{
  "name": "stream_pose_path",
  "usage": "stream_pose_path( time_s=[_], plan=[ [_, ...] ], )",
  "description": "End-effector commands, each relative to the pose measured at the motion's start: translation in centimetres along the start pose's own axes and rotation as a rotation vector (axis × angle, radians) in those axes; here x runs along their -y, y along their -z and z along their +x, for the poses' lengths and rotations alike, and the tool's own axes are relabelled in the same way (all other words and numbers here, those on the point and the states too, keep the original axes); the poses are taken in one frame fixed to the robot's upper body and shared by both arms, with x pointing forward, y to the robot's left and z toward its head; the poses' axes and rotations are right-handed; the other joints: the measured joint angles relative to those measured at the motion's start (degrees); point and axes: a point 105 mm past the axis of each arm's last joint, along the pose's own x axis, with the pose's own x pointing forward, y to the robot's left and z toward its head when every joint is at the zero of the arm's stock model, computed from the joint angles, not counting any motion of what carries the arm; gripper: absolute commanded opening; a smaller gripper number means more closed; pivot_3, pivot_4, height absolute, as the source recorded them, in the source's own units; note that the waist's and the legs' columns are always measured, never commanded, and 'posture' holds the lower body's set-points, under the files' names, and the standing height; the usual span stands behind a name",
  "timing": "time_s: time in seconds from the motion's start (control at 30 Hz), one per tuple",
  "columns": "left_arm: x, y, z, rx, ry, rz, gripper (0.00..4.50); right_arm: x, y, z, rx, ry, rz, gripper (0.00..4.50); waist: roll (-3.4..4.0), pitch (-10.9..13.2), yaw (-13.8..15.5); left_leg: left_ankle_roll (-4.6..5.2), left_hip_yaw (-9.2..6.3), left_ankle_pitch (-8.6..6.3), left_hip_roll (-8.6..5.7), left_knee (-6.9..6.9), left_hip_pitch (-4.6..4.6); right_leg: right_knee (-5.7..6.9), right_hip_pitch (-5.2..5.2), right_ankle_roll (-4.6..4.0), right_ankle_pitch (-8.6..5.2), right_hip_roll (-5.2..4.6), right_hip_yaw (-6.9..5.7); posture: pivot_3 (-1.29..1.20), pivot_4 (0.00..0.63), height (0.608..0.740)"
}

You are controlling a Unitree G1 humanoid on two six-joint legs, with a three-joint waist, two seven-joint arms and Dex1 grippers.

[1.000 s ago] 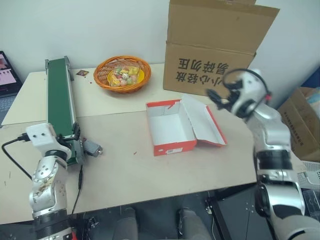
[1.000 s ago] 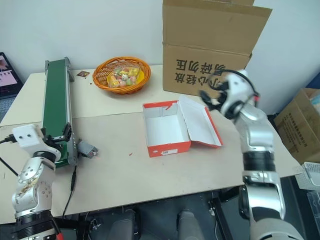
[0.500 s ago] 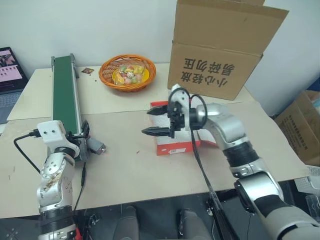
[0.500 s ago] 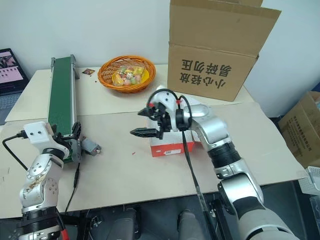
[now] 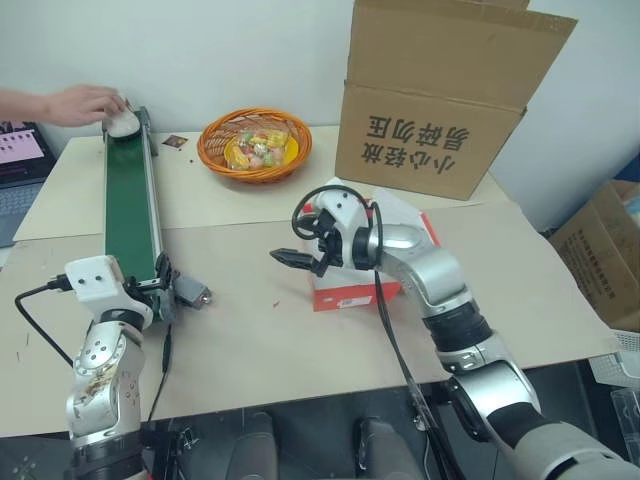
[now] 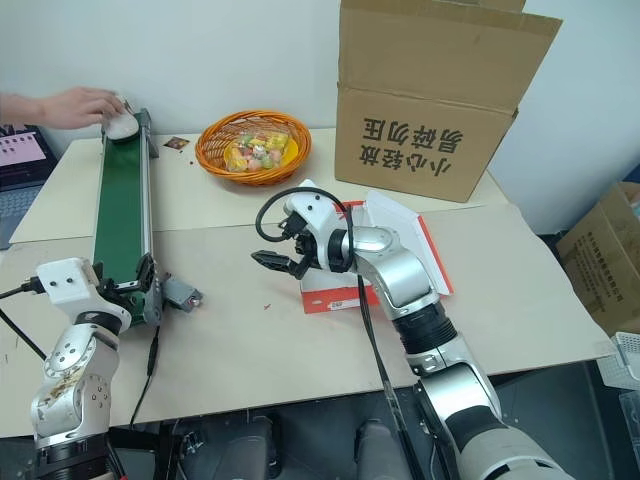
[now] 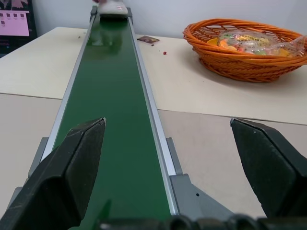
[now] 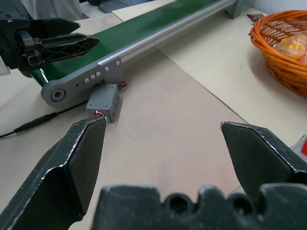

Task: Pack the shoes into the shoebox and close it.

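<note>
One off-white shoe [image 5: 122,124] lies on the far end of the green conveyor belt [image 5: 128,210], under a person's hand [image 5: 75,103]. The red shoebox [image 6: 335,298] stands open at the table's middle, its lid [image 6: 405,232] folded back to the right, and my right arm hides most of it. My right gripper [image 5: 296,240] hovers open and empty over the box's front-left corner, pointing left toward the belt. At the belt's near end my left gripper [image 7: 168,127] is open and empty, pointing along the belt toward the shoe [image 7: 112,7].
An orange basket [image 5: 254,146] of wrapped sweets stands behind the box. A big brown carton [image 5: 440,110] stands at the back right. A small grey box [image 5: 192,295] with a cable lies by the belt's near end. A laptop [image 5: 20,150] sits at the far left.
My right arm swung left from beside the carton to the shoebox's front-left corner. A person's hand has come in and set a shoe on the belt's far end.
</note>
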Motion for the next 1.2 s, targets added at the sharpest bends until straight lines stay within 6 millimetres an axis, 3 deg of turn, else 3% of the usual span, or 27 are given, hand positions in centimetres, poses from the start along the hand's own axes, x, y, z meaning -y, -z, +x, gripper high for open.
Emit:
stream_pose_path(
  time_s=[0.03,0.2,0.47,0.53,0.63,0.73,0.9,1.03,1.2],
  plan=[
    [0.2,-1.4,0.0,0.048,0.012,0.012,4.46,-0.3,-2.0,-0.3,0.064,-0.004,-0.016,4.5,0.0,0.0,-0.03,0.0,0.01,0.0,0.0,0.0,0.0,0.0,0.0,0.0,0.0,0.0,0.0,0.0,0.15,0.72],
    [-0.2,-1.8,0.3,-0.007,-0.014,0.01,4.46,-0.3,-2.0,-0.3,0.063,0.0,0.001,4.5,0.0,0.0,0.0,0.0,0.0,0.0,0.0,0.01,0.0,0.01,0.0,0.01,0.0,0.0,0.0,0.0,0.15,0.72],
    [1.0,-5.2,0.2,-0.044,0.006,0.013,4.46,-0.4,-1.4,-1.4,0.056,0.025,0.033,4.5,-0.08,0.02,-0.02,0.0,-0.01,0.0,0.0,0.0,0.0,0.01,0.01,0.03,-0.01,0.01,0.01,0.0,0.15,0.72],
    [1.1,-6.0,0.1,-0.054,-0.001,0.023,4.46,0.0,-0.6,-2.2,0.034,0.052,0.04,4.5,-0.08,0.02,0.01,0.0,0.0,0.0,0.0,0.0,0.0,0.01,0.01,0.03,-0.01,0.01,0.02,0.0,0.15,0.72],
    [1.3,-5.9,-0.2,-0.102,-0.001,0.038,4.46,1.2,1.6,-3.9,-0.014,0.133,0.06,4.5,-0.11,0.01,0.18,0.0,-0.01,0.0,-0.01,0.02,0.0,-0.01,0.04,0.03,-0.02,0.0,0.01,0.0,0.15,0.72],
    [1.2,-5.8,-0.5,-0.136,-0.02,0.028,4.46,1.8,2.5,-5.2,-0.041,0.187,0.004,4.5,-0.14,0.03,0.05,0.0,0.02,0.0,-0.02,0.02,0.0,-0.01,0.02,0.04,-0.01,0.0,0.05,0.0,0.15,0.72],
    [1.1,-5.8,-0.5,-0.152,-0.03,-0.007,4.46,1.6,1.7,-5.5,0.008,0.185,0.046,4.5,-0.16,0.04,-0.34,0.01,-0.02,0.0,-0.01,0.0,0.03,0.03,-0.04,0.05,0.0,0.11,0.14,0.0,0.15,0.72],
    [0.4,-4.8,-0.4,-0.186,-0.06,-0.092,4.46,-0.8,-0.1,-4.1,0.088,0.056,-0.056,4.5,-0.17,0.05,-0.24,0.02,-0.01,0.01,-0.02,0.01,0.03,-0.01,-0.02,0.06,0.0,0.1,0.17,0.0,0.15,0.72],
    [0.1,-4.5,-0.3,-0.23,-0.084,-0.099,4.46,-1.4,0.0,-3.7,0.076,0.005,-0.095,4.5,-0.29,0.08,0.05,0.02,-0.03,0.01,-0.02,0.05,0.04,0.0,0.02,0.09,0.01,0.1,0.16,0.0,0.15,0.72]
  ],
)
